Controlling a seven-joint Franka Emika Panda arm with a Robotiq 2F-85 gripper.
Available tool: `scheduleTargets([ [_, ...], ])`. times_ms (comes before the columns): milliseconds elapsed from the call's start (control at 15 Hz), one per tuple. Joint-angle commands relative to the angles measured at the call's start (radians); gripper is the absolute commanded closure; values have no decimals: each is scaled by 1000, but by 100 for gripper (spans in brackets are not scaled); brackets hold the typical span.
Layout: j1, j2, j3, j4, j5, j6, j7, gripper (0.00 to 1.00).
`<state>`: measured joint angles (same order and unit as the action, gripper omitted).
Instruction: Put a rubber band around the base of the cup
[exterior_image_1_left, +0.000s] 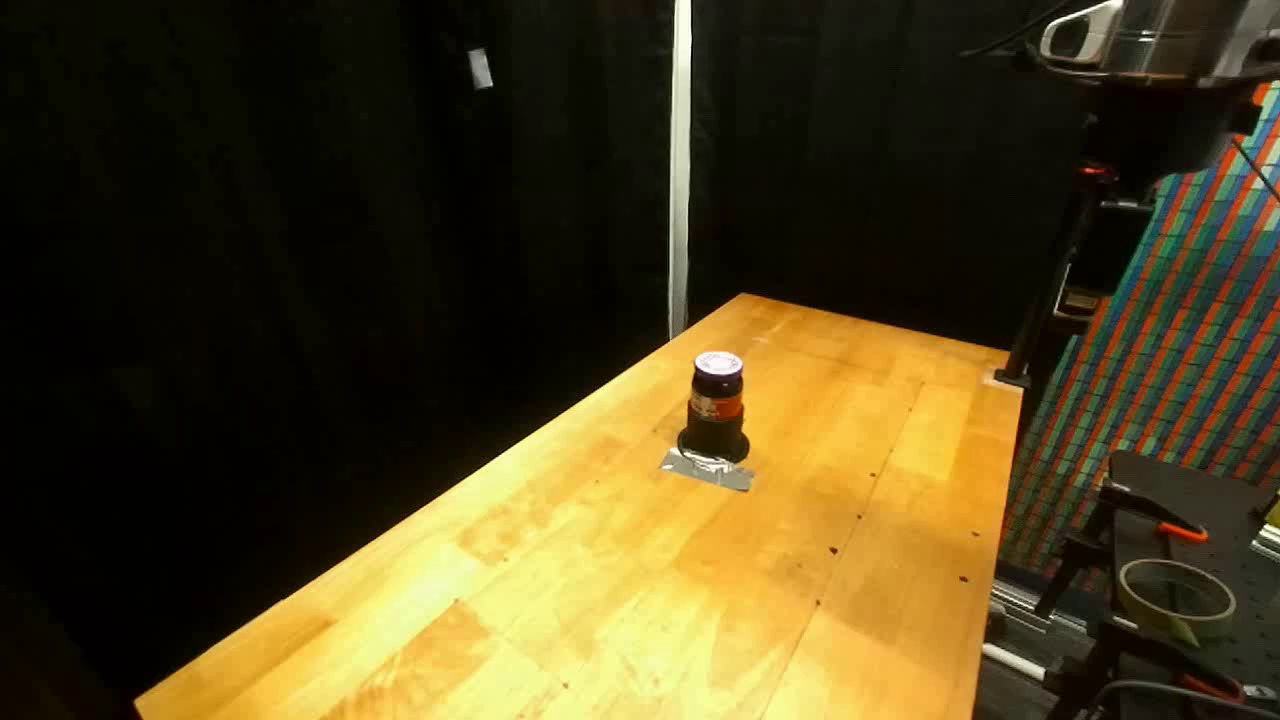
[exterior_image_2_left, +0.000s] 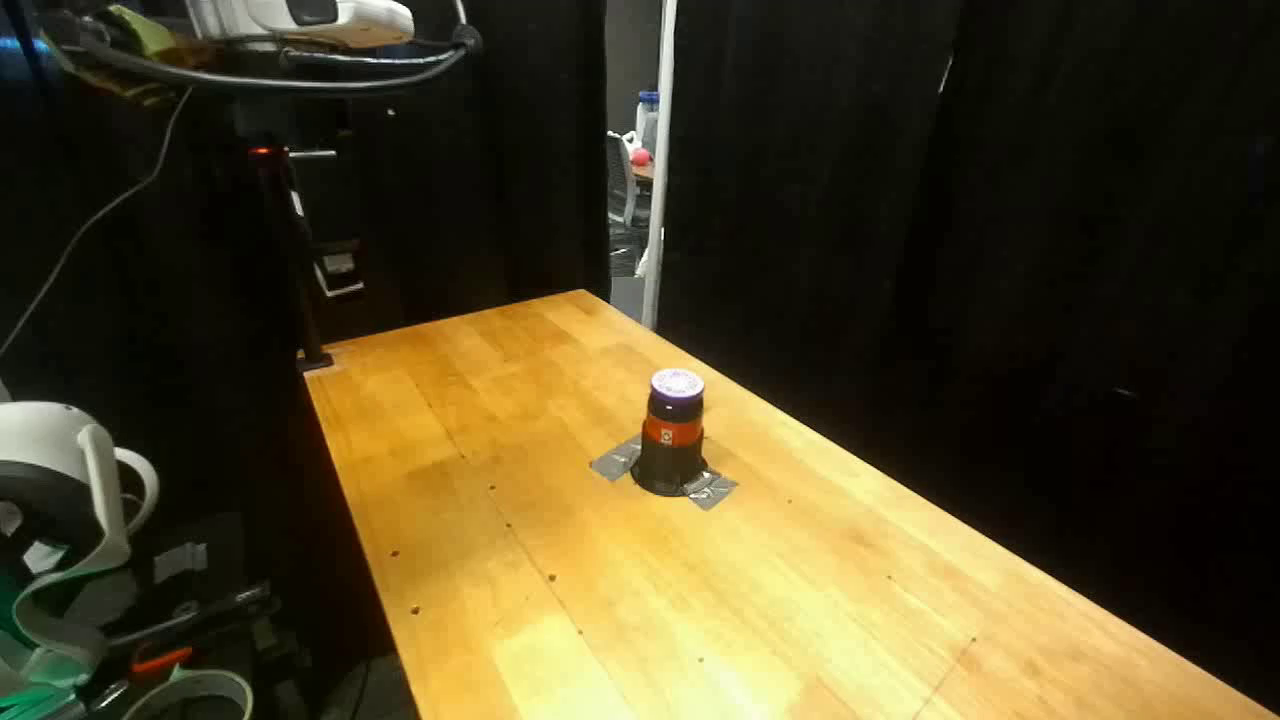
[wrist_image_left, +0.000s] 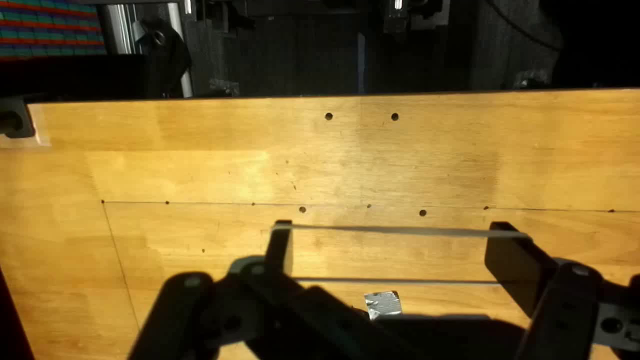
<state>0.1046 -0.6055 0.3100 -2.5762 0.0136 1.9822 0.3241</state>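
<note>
The cup is a short dark cylinder with a pale top and an orange band, standing upright on a wider black base. It also shows in an exterior view. In the wrist view it is mostly or wholly hidden behind the gripper. My gripper is open in the wrist view, its fingers wide apart. A pale rubber band is stretched around both fingers, its two strands spanning the gap. The arm is high, off to one side of the cup in both exterior views; the fingers are not clear there.
Grey tape holds the black base to the wooden table; a piece shows in the wrist view. A dark pole is clamped at a table corner. A tape roll lies on a side cart. Black curtains hang around.
</note>
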Motion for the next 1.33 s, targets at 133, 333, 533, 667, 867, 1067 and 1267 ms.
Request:
scheduleTargets([
  [133, 16, 0, -14, 4, -9, -2, 8, 0],
  [333, 16, 0, -14, 4, -9, -2, 8, 0],
  [533, -12, 118, -8, 111, -53, 2, -7, 0],
  [667, -30, 245, 3, 230, -112, 11, -6, 0],
  [867, -60, 399, 30, 379, -161, 6, 9, 0],
  [1067, -29, 573, -6, 536, -230, 31, 23, 0],
  [1267, -5, 744, -47, 695, -292, 81, 47, 0],
])
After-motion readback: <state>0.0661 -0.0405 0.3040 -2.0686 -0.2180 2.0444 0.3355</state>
